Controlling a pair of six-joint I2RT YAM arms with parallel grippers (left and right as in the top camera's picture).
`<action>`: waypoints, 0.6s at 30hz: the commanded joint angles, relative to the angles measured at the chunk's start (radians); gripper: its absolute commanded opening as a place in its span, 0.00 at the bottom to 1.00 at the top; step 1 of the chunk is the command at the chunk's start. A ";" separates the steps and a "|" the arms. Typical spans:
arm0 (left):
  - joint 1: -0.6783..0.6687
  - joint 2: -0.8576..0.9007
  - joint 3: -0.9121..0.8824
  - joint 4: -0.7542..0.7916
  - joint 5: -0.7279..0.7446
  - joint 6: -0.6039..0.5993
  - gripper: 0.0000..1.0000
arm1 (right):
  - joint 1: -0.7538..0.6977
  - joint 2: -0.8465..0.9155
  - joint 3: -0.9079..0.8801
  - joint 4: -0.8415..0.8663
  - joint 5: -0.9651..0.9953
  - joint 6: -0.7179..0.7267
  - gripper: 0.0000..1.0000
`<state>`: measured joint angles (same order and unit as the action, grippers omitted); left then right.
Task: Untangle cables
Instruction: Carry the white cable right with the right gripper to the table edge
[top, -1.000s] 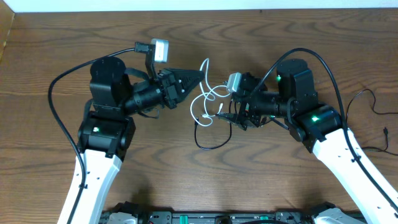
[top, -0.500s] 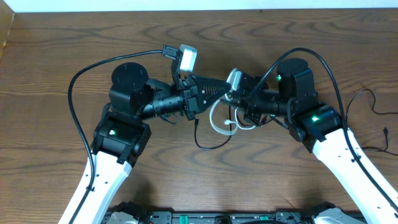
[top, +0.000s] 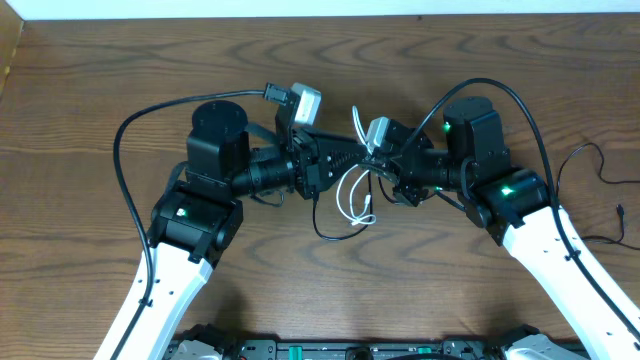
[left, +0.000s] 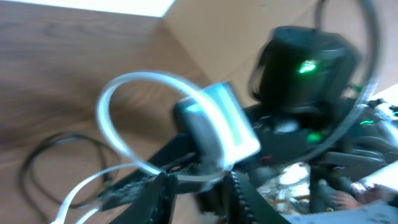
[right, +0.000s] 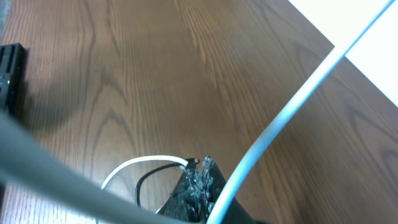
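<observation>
On the wooden bench (top: 90, 80), the left tool (top: 347, 158) reaches toward the middle, its fingers (left: 157, 194) a little apart in the blurred left wrist view, with the white cable (top: 350, 195) crossing the gap. That cable hangs in loops between the two arms, above a black cable (top: 335, 232) curled on the bench. The right tool (top: 378, 172) is closed, pinching the white cable at its tips. Another black cord (top: 598, 160) lies well apart at the far right
</observation>
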<state>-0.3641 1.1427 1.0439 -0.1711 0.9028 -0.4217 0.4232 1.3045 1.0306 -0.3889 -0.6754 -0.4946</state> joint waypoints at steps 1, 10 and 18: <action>-0.001 0.000 0.007 -0.082 -0.129 0.106 0.38 | 0.003 -0.004 0.002 -0.029 0.095 0.035 0.01; 0.040 0.000 0.007 -0.304 -0.417 0.141 0.44 | -0.009 -0.004 0.002 -0.112 0.728 0.189 0.01; 0.045 0.000 0.007 -0.600 -0.910 0.140 0.44 | -0.152 -0.014 0.029 -0.011 0.969 0.350 0.01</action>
<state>-0.3233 1.1446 1.0424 -0.7322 0.2420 -0.2985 0.3393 1.3048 1.0309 -0.4046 0.1856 -0.2565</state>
